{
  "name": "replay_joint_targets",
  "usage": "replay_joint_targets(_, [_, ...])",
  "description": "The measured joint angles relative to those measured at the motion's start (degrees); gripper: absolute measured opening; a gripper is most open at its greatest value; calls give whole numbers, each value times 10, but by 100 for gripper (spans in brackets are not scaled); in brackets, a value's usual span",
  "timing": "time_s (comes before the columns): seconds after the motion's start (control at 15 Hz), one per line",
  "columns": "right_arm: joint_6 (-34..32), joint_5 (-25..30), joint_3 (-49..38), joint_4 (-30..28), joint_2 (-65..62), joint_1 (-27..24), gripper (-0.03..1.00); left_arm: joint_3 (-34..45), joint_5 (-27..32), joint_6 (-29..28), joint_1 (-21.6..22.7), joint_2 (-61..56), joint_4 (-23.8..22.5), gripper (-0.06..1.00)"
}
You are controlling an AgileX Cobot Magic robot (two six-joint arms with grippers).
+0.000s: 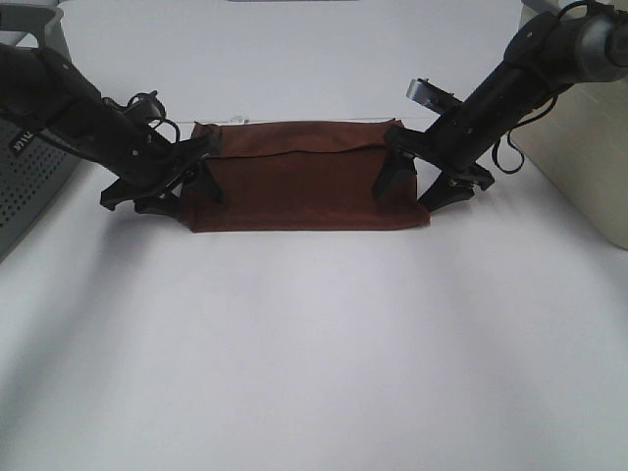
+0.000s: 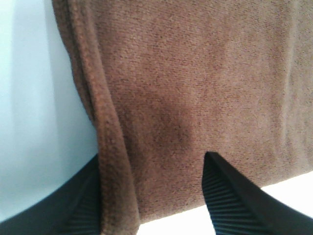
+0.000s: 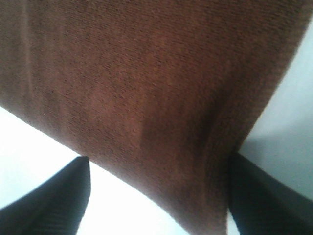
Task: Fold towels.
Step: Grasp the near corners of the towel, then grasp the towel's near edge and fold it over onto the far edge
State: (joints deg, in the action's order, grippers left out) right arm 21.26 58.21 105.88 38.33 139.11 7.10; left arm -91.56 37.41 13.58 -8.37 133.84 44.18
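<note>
Towel (image 1: 299,186): lies flat on the white table (image 1: 314,353), toward the far side, centred between the two arms. One lengthwise fold looks done. An upper layer's edge runs across the cloth, a little short of the far edge and not quite straight. Judgement: a crosswise fold comes next.

Risks from here:
- The jaws of both grippers stand apart. Each pair straddles a short end, one finger over the cloth and the other just outside it over the table. If you close without getting under both layers, you lift only the top one and the first fold opens.
- The left wrist view shows the hem running right beside one finger (image 2: 80,210). A bite this near the edge may slip out once the cloth takes weight.
- The layers sit unevenly. If you raise the two ends at unequal height or timing, expect more skew.
- Pressing the fingertips down to scoop would likely drag the terry and bunch it.

Pose:
- Left gripper (image 1: 182,191) reaches in low from the left, arm slanted down to the towel's left end.
- Right gripper (image 1: 422,184) mirrors it at the right end, arm dropping more steeply from the upper right.
- Both sets of fingertips are near table level; you cannot tell whether they touch the table.
- Neither gripper holds anything.
</note>
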Motion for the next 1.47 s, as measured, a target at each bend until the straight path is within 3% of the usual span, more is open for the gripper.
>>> replay_joint_targets(0.13, [3, -4, 0, 14, 5, 0, 61, 0, 0, 0, 0, 0, 1, 55])
replay_joint_targets(0.2, [3, -4, 0, 14, 5, 0, 61, 0, 0, 0, 0, 0, 1, 55])
replay_joint_targets(0.27, [3, -10, 0, 13, 8, 0, 52, 0, 0, 0, 0, 0, 1, 55])
replay_joint_targets(0.33, [3, -13, 0, 10, 11, 0, 34, 0, 2, 0, 0, 0, 1, 50])
replay_joint_targets(0.47, [-2, -14, 0, 9, 14, 0, 16, 0, 15, 0, 0, 3, -2, 34])
replay_joint_targets(0.6, [-7, -14, 0, 6, 15, 0, 0, 0, 30, 0, 0, 6, -7, 10])
replay_joint_targets(0.67, [-9, -14, 0, 5, 15, 0, 0, 0, 35, 0, 0, 6, -13, 3])
replay_joint_targets(0.87, [-34, -5, -5, -25, -2, 0, 0, 3, 52, -11, 0, -18, -56, 1])
replay_joint_targets(1.0, [-41, -17, -57, -38, -42, 0, 0, 11, 62, -30, 0, -50, -99, 1])
replay_joint_targets(1.27, [-22, -64, -216, -26, -128, 0, 0, 109, 72, -35, -2, -99, -107, 1])
replay_joint_targets(1.47, [-5, -70, -260, -14, -153, 0, 0, 152, 66, -35, -3, -128, -109, 1])
